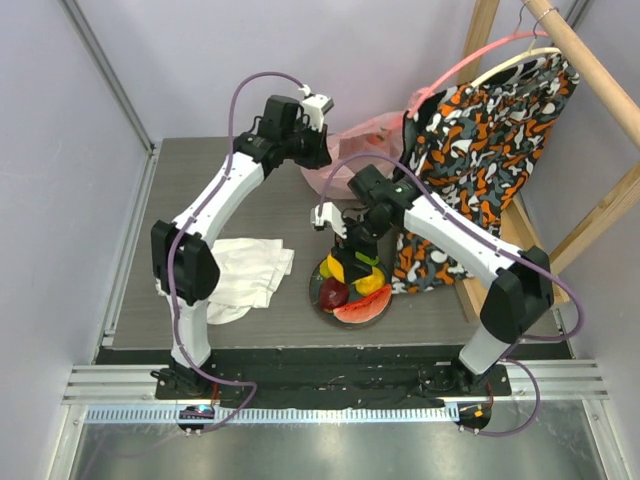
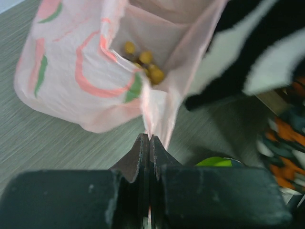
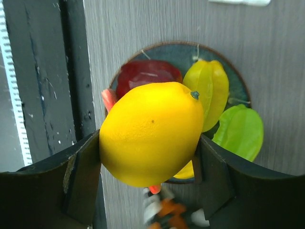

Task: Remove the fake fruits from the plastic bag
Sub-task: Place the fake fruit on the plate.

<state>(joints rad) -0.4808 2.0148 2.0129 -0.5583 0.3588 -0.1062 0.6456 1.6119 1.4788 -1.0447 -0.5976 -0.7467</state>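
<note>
My left gripper is shut on an edge of the pink plastic bag and holds it up at the back of the table. Its mouth gapes, and the brownish-yellow grapes show inside. My right gripper is shut on a yellow lemon just above a dark plate. On the plate lie a dark red apple, a yellow-green star fruit, a green piece and a red watermelon slice.
A white cloth lies left of the plate. An orange-black patterned fabric hangs from a wooden rack at the right, close to my right arm. The table's front edge is just beyond the plate.
</note>
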